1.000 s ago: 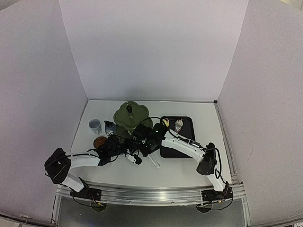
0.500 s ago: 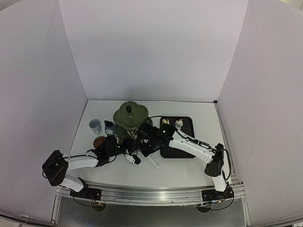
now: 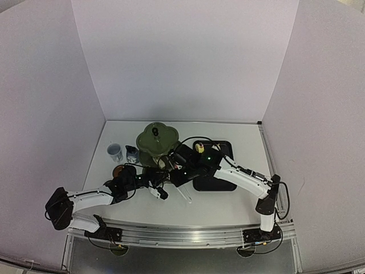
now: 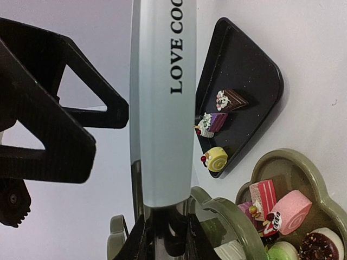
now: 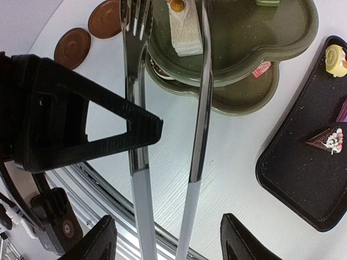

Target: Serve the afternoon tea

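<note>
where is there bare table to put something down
Bare table between the black tray and the right wall, toward the far corner, and the front strip by the arm bases. Crowded: cup, jug, saucers, stand and tongs fill the left and middle.

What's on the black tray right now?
A chocolate wedge, a purple slice and a yellow roll. The tongs cover one edge of the black tray, so anything there is hidden.
</note>
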`<state>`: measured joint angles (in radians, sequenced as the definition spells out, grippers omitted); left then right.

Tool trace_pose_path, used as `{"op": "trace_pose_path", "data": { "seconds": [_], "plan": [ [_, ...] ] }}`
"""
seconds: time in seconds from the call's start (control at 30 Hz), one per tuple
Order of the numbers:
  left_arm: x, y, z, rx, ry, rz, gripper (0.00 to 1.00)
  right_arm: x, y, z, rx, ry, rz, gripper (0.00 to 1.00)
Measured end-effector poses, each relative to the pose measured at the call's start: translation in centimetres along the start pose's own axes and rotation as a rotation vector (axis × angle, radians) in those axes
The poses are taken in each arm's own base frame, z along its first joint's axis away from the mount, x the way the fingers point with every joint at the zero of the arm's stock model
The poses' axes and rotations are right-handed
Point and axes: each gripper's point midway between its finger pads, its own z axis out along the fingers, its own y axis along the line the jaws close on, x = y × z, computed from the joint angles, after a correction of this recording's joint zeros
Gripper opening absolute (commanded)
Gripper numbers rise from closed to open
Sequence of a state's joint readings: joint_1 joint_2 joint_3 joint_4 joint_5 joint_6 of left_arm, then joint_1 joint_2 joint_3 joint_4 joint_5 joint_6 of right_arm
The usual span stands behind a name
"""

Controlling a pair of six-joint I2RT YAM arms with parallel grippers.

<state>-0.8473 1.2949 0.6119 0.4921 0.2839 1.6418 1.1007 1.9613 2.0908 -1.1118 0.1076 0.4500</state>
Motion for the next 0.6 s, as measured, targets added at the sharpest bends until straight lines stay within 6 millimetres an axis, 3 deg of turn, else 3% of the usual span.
{"op": "trace_pose_path", "data": {
  "seconds": [0.17, 0.43, 0.6],
  "plan": [
    [-1.1, 0.1, -0.5, 0.012, -0.021, -0.021, 0.0, 0.0, -0.1, -0.4, -0.003, -0.01, 0.043, 0.36],
    [-1.3, -0.1, -0.7, 0.025, -0.012, -0.023, 0.0, 1.9, -0.1, 0.7, 0.013, 0.034, 0.095, 0.32],
    [-1.3, -0.2, -0.7, 0.028, -0.01, -0.023, 0.0, 3.6, -0.6, 1.9, 0.047, 0.078, 0.113, 0.14]
  ]
}}
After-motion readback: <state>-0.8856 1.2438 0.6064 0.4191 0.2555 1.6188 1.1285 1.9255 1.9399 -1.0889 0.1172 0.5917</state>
